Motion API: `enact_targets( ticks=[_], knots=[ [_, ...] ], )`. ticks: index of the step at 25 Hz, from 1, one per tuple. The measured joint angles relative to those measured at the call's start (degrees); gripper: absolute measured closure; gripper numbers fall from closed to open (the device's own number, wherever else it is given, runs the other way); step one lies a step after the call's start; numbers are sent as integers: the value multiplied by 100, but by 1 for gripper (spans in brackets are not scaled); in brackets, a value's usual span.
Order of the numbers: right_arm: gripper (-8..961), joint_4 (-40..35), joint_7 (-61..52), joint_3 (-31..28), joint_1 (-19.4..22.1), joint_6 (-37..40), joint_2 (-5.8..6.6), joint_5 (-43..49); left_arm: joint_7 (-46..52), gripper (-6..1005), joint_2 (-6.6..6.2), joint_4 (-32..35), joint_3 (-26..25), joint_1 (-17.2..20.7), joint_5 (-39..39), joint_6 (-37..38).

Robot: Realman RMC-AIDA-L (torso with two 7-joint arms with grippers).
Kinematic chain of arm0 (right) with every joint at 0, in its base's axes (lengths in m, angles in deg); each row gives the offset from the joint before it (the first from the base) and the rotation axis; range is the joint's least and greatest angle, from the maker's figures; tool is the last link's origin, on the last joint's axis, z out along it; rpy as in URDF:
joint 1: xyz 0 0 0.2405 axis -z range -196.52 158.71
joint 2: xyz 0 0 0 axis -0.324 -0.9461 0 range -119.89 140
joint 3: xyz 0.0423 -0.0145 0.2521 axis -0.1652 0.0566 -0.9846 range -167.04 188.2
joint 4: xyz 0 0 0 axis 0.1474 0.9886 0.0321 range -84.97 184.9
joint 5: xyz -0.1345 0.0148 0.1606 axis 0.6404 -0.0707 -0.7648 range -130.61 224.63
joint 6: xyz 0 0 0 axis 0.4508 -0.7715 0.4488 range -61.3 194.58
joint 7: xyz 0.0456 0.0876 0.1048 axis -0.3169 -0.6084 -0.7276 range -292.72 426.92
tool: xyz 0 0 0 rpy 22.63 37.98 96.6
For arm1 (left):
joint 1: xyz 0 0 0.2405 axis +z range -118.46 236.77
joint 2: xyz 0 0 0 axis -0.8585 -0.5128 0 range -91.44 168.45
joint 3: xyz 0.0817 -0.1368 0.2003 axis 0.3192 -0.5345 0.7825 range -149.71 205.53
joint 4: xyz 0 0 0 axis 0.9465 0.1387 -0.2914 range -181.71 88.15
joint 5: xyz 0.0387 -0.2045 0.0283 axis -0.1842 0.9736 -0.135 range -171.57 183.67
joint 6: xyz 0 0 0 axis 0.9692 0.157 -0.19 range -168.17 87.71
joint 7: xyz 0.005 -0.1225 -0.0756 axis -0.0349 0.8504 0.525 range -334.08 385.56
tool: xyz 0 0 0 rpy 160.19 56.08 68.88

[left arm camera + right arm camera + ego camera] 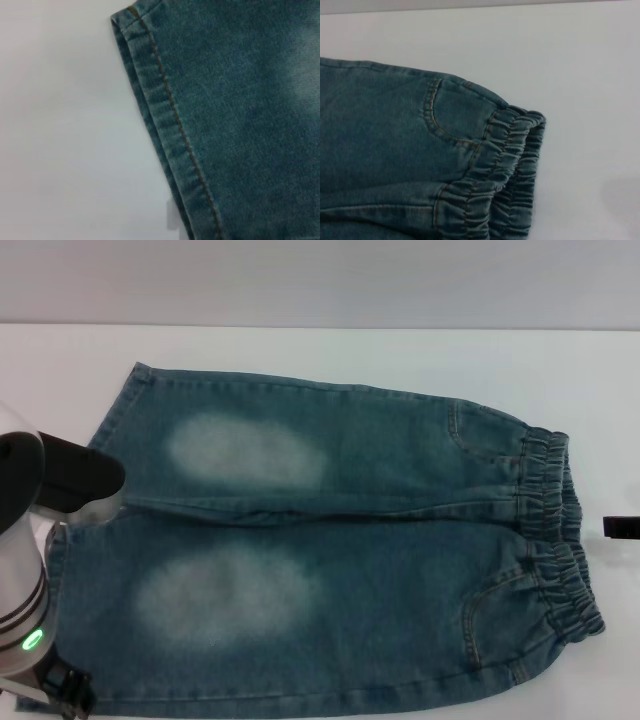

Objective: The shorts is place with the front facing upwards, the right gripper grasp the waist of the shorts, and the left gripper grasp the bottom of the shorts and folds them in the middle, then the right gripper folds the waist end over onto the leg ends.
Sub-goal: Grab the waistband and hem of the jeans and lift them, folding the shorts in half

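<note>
I count one pair of long blue-green denim shorts [340,560] on my feed, spread flat on one white desk [300,350]. That pair has two wide legs, and each leg carries one pale faded oval patch, so two patches: one on the leg toward the far edge [245,452], one on the leg toward the near edge [225,597]. I see one gathered elastic waistband [555,530] and two tan-stitched pocket seams, one far [470,440] and one near [490,605]. Two stitched leg hems [118,410] lie toward the desk's left edge. One white-silver cylindrical arm [25,570] with one green ring light [32,641] shows there, and one small black piece [621,528] at the right edge.
</note>
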Motion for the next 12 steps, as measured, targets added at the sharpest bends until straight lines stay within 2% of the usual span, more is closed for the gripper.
enact_targets(
  ticks=[12],
  knots=[
    [377, 30, 64, 3, -33, 12, 5, -44, 140, 240, 39, -152, -51, -95, 40, 325]
  ],
)
